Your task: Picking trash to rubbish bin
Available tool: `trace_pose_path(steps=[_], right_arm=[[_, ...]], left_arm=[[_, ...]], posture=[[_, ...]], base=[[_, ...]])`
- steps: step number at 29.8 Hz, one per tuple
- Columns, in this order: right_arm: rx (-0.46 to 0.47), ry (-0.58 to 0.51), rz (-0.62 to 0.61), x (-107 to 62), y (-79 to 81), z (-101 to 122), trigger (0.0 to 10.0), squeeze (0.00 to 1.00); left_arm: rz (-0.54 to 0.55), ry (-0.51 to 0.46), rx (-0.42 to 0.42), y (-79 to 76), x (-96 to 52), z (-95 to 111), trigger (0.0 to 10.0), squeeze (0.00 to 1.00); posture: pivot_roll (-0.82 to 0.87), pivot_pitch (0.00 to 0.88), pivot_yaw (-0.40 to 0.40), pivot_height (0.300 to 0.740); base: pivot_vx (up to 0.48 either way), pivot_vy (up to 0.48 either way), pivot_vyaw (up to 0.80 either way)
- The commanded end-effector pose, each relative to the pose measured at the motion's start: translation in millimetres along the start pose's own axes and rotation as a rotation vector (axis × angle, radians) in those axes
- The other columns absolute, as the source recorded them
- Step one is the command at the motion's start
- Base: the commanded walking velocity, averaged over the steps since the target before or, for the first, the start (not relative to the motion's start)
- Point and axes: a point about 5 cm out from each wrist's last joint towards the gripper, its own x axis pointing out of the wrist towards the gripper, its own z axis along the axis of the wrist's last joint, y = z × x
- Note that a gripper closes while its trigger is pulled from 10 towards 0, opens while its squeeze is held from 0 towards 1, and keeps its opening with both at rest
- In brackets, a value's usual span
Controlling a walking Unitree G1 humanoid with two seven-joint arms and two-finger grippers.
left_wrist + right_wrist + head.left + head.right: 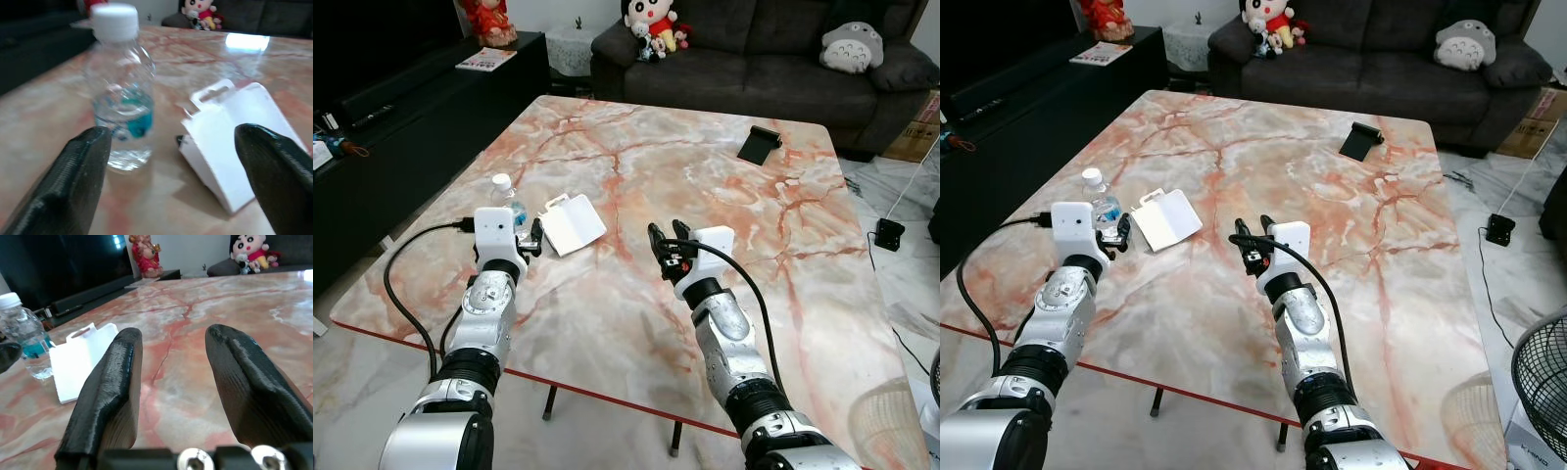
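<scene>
A small clear water bottle (505, 199) with a white cap and blue label stands on the marble table (705, 196) near its left side. Beside it lies a flat white paper package (573, 223). My left gripper (530, 240) hovers low just in front of both, open. In the left wrist view the bottle (122, 88) and the package (234, 142) sit beyond its spread fingers (85, 166). My right gripper (667, 235) is open over bare table, right of the package, holding nothing. Its wrist view shows the package (80, 360) and bottle (22, 335) off to one side.
A black folded object (759, 144) lies on the far right of the table. A dark sofa (754, 59) with plush toys stands behind, and a black TV cabinet (411, 117) runs along the left. A floor fan (1538, 392) stands at the right.
</scene>
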Motion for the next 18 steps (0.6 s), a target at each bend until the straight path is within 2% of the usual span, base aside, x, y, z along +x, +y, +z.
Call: trace_pose_path(steps=[1, 7, 18], right_arm=[[-0.009, -0.011, 0.01, -0.8, 0.8, 3, 10.0, 0.0], [-0.013, -0.011, 0.006, -5.1, -0.9, 2, 10.0, 0.0], [-0.025, -0.006, 0.002, -15.0, -3.1, 0, 10.0, 0.0]], left_arm=[[-0.031, 0.005, -0.052, -3.0, 4.5, 4, 10.0, 0.0], [-0.08, 0.021, -0.096, -10.1, 8.9, 5, 10.0, 0.0], [-0.089, 0.02, -0.142, -17.1, 15.0, 11, 10.0, 0.0]], posture=[[0.01, 0.075, -0.017, 0.74], [-0.01, 0.094, -0.021, 0.74], [-0.04, 0.149, -0.036, 0.74]], base=[[0.0, 0.0, 0.0], [0.0, 0.0, 0.0], [0.0, 0.0, 0.0]])
